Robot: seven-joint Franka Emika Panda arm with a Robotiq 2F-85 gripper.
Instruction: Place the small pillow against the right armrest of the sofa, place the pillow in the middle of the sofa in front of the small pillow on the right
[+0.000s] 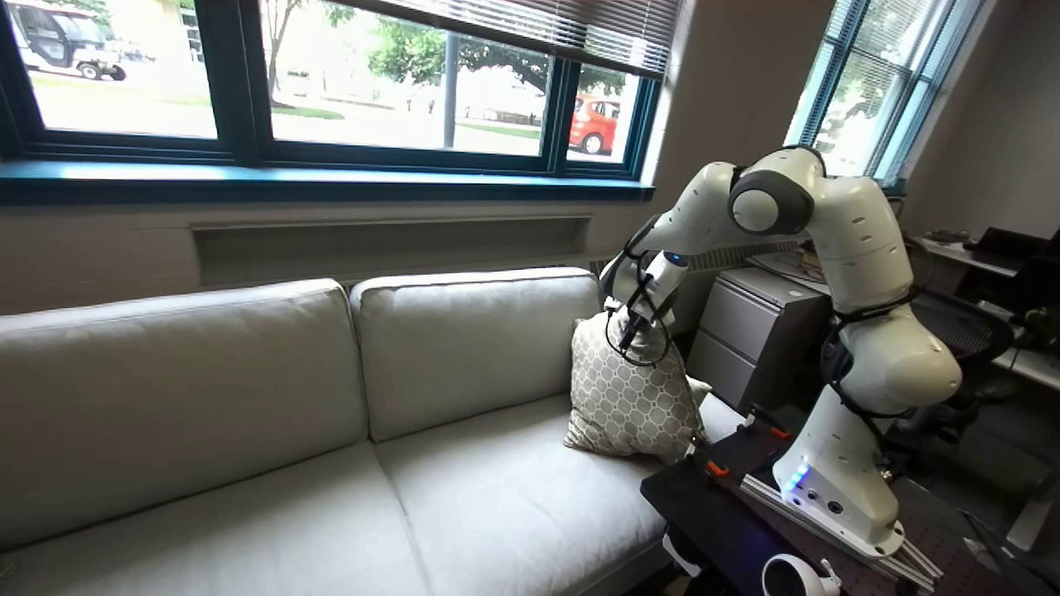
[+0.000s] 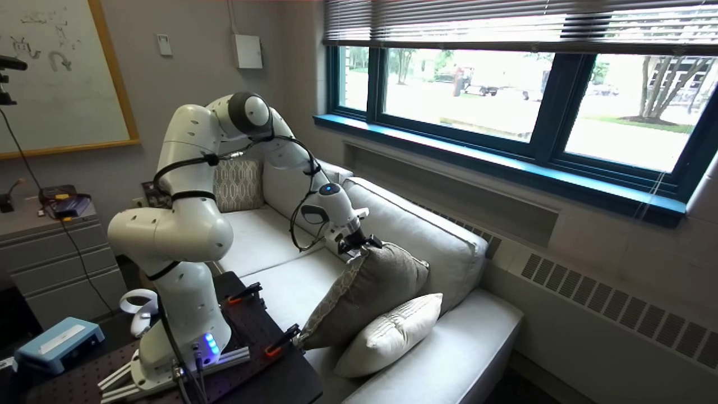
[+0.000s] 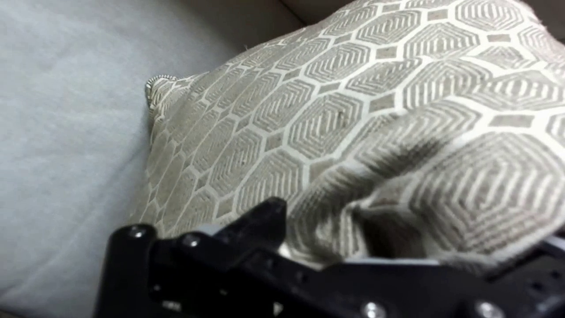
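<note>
Patterned pillow (image 1: 631, 401) beneath the gripper (image 2: 359, 244); its top corner lies between the jaws, open around bunched fabric; small pillow (image 2: 392, 336) lower, apart from them.

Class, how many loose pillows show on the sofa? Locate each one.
3: the large patterned pillow toward the right armrest, the small white pillow between them, another patterned pillow at the opposite end of the sofa. The robot may hide more.
</note>
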